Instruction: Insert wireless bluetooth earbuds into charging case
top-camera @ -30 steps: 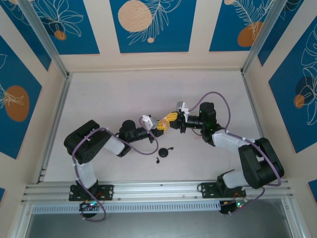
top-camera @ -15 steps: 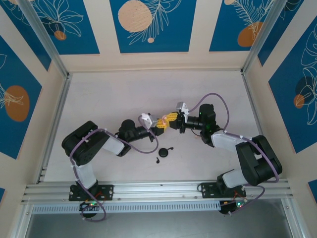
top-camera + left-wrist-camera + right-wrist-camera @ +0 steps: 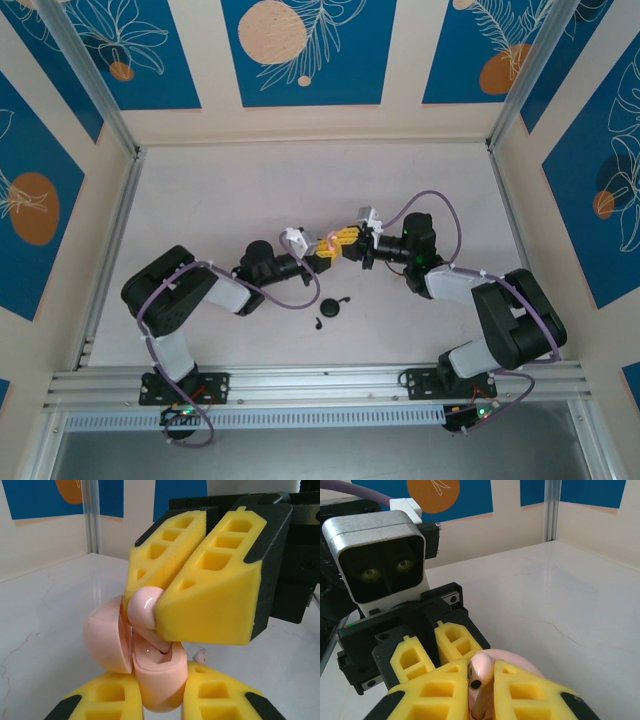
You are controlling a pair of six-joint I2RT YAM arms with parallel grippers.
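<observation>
Above the white table (image 3: pixel 220 210), ringed by blue-patterned panels, you are seeing both arms meeting mid-surface. The left gripper (image 3: pixel 155 702) is clamping the open pink charging case (image 3: pixel 107 640) between closed jaws. The right gripper (image 3: pixel 481 690) is pinching a pink earbud (image 3: pixel 481 670) at the case's open mouth. A black case (image 3: pixel 332 308) is lying nearby on the table.

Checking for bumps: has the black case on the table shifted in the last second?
No. The black case lies just as far from the front rail as before.
</observation>
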